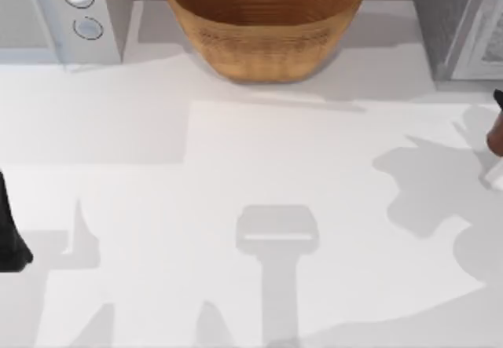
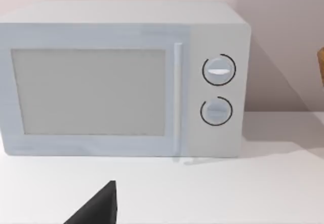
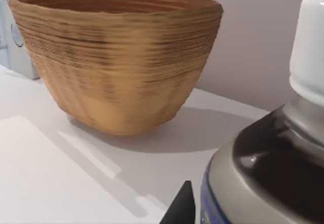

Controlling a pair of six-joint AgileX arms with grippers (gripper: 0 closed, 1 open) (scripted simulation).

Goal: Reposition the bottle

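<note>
The bottle (image 3: 273,173) looms close in the right wrist view, leaning, with a white cap (image 3: 311,42), a grey-and-dark label band and a blue rim at its base. In the top view the bottle (image 1: 497,140) shows as a reddish-brown sliver with a white end at the table's right edge. My right gripper (image 3: 202,209) is shut on the bottle, one dark fingertip (image 3: 183,206) against its side. My left arm (image 1: 12,238) is parked at the table's left edge, a dark part of its gripper (image 2: 98,209) pointing toward the microwave.
A large wicker bowl (image 1: 265,22) stands at the back centre. A white microwave (image 1: 63,14) sits at the back left, and a grey appliance (image 1: 456,22) at the back right. The white table (image 1: 259,175) stretches between the arms.
</note>
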